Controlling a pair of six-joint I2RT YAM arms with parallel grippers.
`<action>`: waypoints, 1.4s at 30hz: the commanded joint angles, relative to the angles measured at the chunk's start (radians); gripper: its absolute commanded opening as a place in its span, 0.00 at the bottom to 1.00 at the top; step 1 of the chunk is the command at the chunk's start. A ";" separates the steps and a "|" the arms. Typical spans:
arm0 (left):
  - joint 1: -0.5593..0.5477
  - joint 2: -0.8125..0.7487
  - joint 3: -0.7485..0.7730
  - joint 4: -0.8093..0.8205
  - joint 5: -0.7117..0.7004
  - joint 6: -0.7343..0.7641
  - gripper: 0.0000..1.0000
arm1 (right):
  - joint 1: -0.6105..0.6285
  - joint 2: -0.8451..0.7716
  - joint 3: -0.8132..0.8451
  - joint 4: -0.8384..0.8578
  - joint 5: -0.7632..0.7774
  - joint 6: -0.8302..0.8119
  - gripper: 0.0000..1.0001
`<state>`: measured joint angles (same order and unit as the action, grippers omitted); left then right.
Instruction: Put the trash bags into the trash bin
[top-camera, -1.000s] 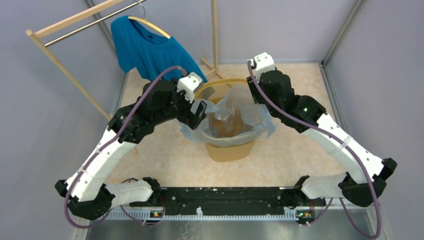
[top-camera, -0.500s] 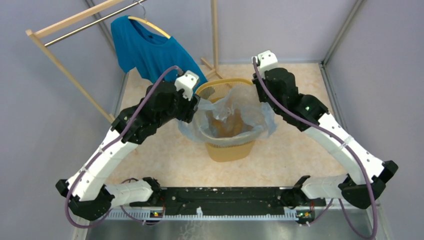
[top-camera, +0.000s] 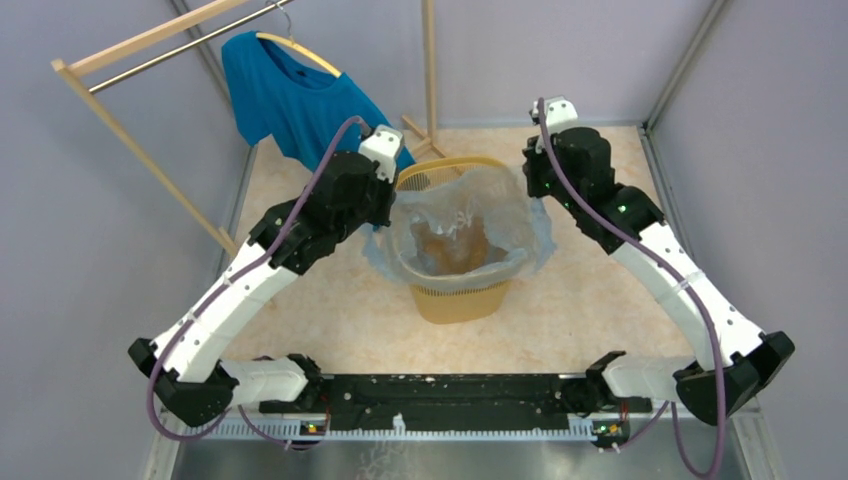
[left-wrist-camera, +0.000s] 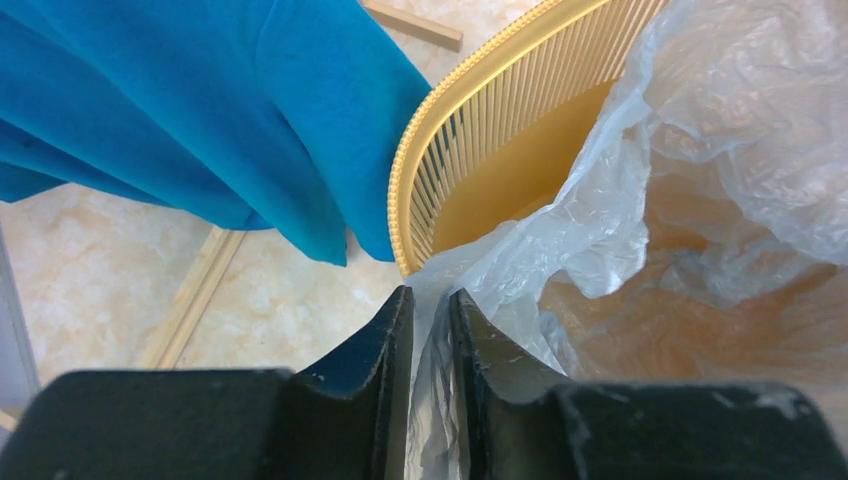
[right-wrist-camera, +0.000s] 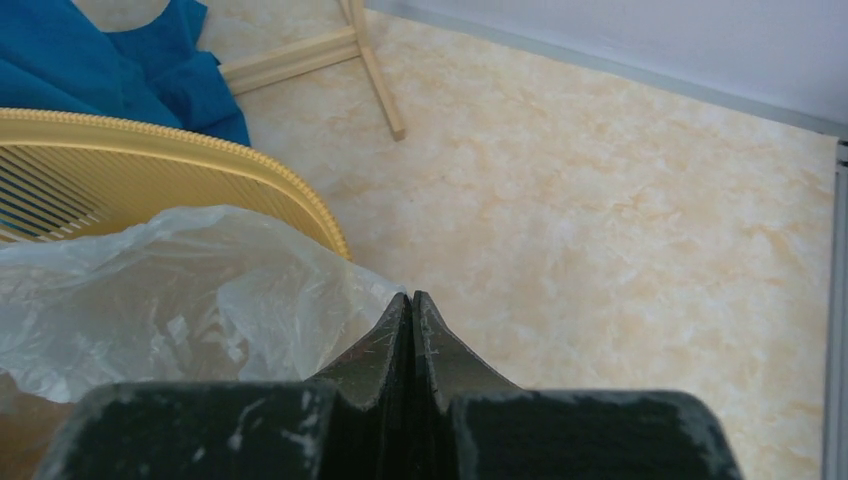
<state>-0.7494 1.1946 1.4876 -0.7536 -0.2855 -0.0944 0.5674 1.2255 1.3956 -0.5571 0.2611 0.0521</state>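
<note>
Seen from above, a tall yellow-orange trash bin (top-camera: 462, 298) with mesh-patterned walls stands on a pale marbled table (top-camera: 330, 310), about midway between two black-and-white robot arms. A thin, wrinkled, translucent blue-grey trash bag (top-camera: 470, 205) sits in the bin's mouth. Its body hangs down inside, and its edge spills over the near, left and right parts of the rim. The far-left stretch of the rim is bare.

The left gripper (top-camera: 384, 212) is at the left side of the bin's mouth. In its wrist view, the left gripper (left-wrist-camera: 430, 298) has its two black fingers (left-wrist-camera: 392, 335) drawn close together, pinching a fold of the bag's film. The trash bag (left-wrist-camera: 700, 130) opens out to the right, and the bin's ribbed yellow rim (left-wrist-camera: 470, 95) curves away just beyond the fingertips.

The right gripper (top-camera: 536, 192) is at the far-right corner of the bin's mouth, where the film is drawn up toward it. In its wrist view, the right gripper (right-wrist-camera: 412, 297) is clenched, tips pressed flat together. The edge of the trash bag (right-wrist-camera: 170, 290) runs right into those tips, just beside the bin's rim (right-wrist-camera: 200, 150).

A teal-blue T-shirt (top-camera: 290, 95) hangs on a wooden rack (top-camera: 150, 40) at the far left. Its hem comes down close to the bin's far-left rim.
</note>
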 joint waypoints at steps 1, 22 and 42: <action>0.001 0.027 0.022 0.071 -0.066 -0.038 0.22 | -0.054 -0.030 -0.017 0.093 -0.125 0.053 0.00; 0.098 0.032 -0.034 0.217 -0.195 -0.111 0.09 | -0.223 0.022 -0.129 0.322 -0.368 0.251 0.00; 0.195 0.113 -0.159 0.255 -0.083 -0.163 0.07 | -0.290 0.077 -0.246 0.408 -0.487 0.314 0.00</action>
<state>-0.5640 1.3151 1.3540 -0.5423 -0.3882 -0.2375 0.2970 1.2942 1.1820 -0.2039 -0.2008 0.3477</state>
